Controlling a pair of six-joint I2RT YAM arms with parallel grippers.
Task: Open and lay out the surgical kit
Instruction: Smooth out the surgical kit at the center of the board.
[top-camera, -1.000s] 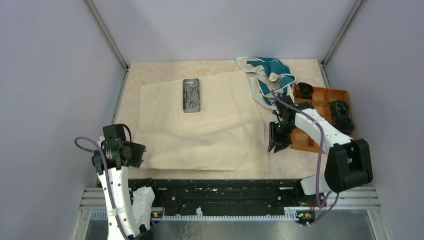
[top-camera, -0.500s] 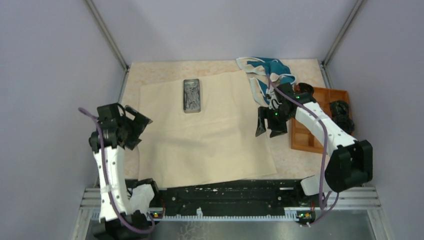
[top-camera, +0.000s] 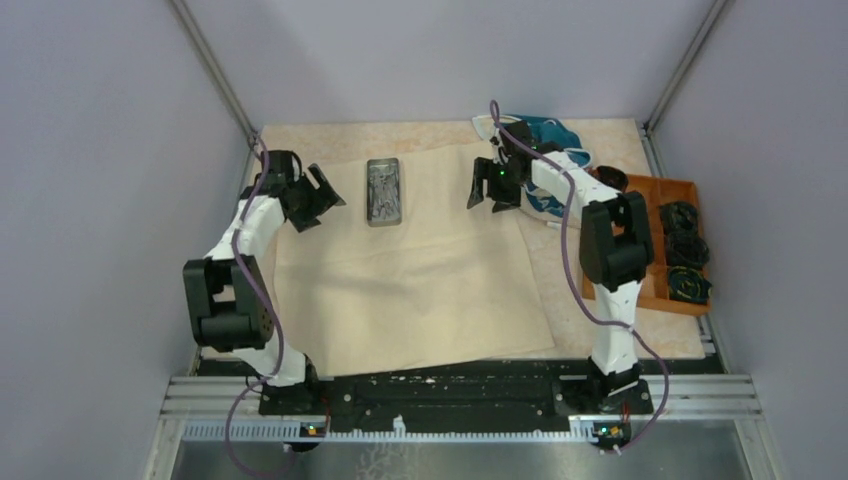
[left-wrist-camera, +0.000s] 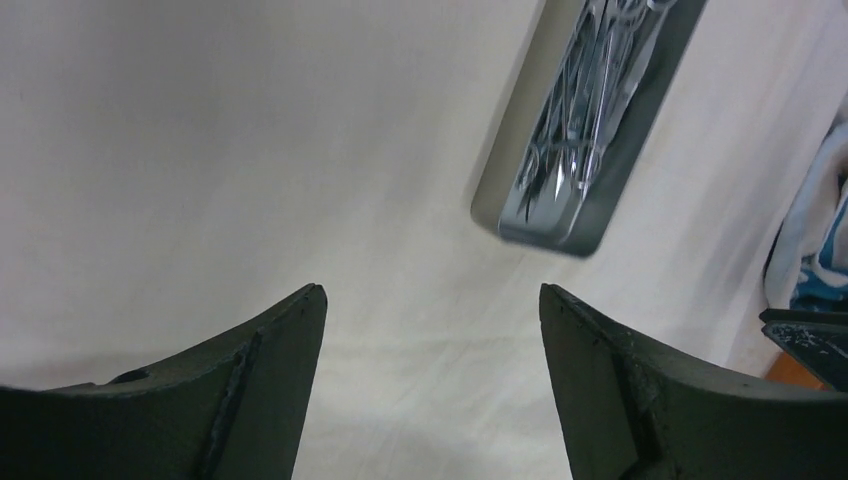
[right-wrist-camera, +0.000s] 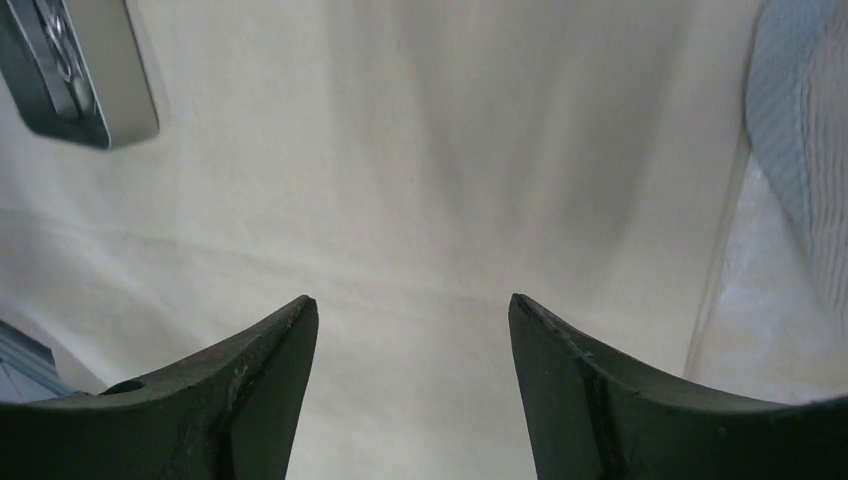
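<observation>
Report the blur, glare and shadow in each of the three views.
Top external: even, soft light, no hard shadows; the steel tray is too small to resolve its contents. Left wrist: the left tool looms dark and soft-edged, the tray smeared, glints on its instruments. Right wrist: gentle shading bands across the beige cloth; teal-and-white fabric at the right edge out of focus.

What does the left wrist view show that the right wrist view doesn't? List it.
Left wrist only: the instruments' pointed tips in the tray, and the open left gripper. Right wrist only: the table beside the cloth, and the open right gripper. Both: ring handles, the cloth and the tray.
</observation>
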